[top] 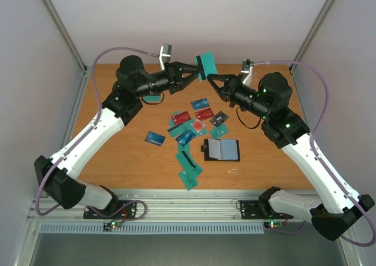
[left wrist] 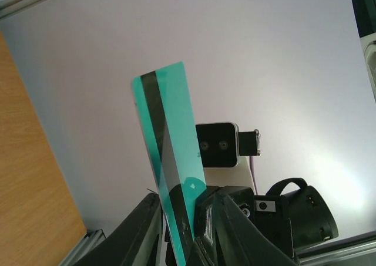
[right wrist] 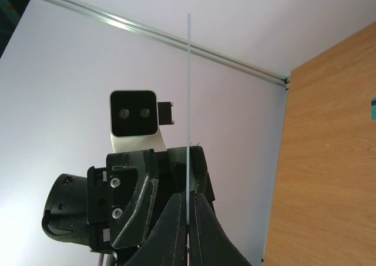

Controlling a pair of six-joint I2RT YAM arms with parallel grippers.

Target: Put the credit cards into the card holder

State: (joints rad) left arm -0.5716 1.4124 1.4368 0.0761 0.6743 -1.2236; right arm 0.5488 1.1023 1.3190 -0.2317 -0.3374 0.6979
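A teal credit card (top: 205,65) with a black stripe hangs in the air over the back of the table, between both grippers. My right gripper (top: 214,78) is shut on it; in the right wrist view the card (right wrist: 188,72) shows edge-on, rising from the pinched gripper (right wrist: 188,216). My left gripper (top: 195,76) faces it with its jaws narrow around the card (left wrist: 167,137); one pad touches the card, and a slim gap shows on the other side of the gripper (left wrist: 185,236). Several more credit cards (top: 187,135) lie scattered mid-table. The black card holder (top: 222,150) lies open beside them.
A blue card (top: 155,138) lies left of the pile. Red cards (top: 202,104) lie toward the back. Teal cards (top: 189,175) trail toward the near edge. Another teal card (top: 154,99) peeks out under the left arm. Grey walls enclose the table.
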